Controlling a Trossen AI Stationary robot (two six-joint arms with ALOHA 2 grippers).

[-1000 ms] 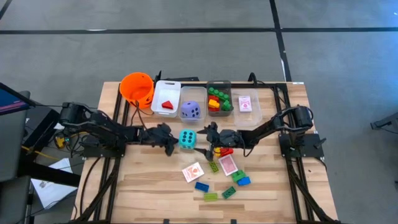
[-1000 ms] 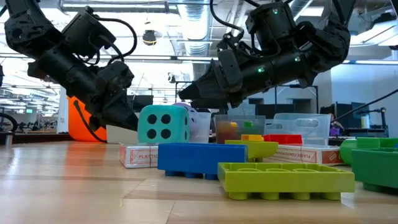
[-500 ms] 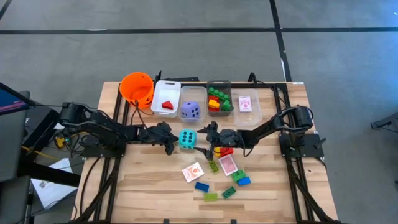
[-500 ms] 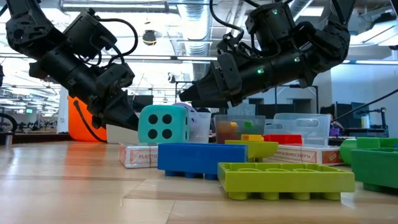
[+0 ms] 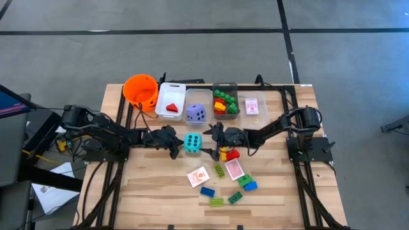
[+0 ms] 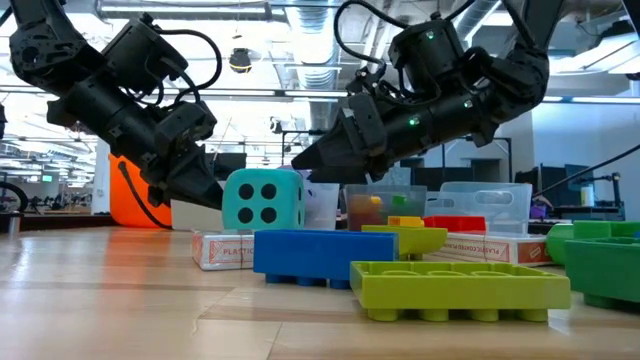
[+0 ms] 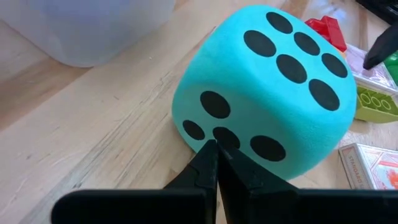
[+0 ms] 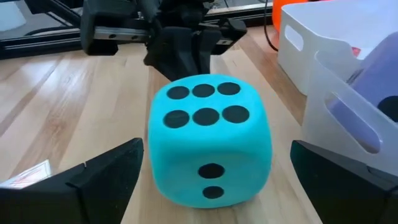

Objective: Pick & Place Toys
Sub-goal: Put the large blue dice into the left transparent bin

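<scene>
Bright even light, blurred foreground

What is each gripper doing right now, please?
Left gripper: closed, empty, tips against the teal die.
Right gripper: open wide, facing the teal die, holding nothing.

An orange bucket (image 5: pixel 140 89) stands on the wooden table (image 5: pixel 160 185) at about 11 o'clock. Beside it, towards 12 o'clock, a white bin (image 5: pixel 171 99) and three clear bins (image 5: pixel 258 117) make one row. The floor (image 5: pixel 192 38) around is grey.
</scene>
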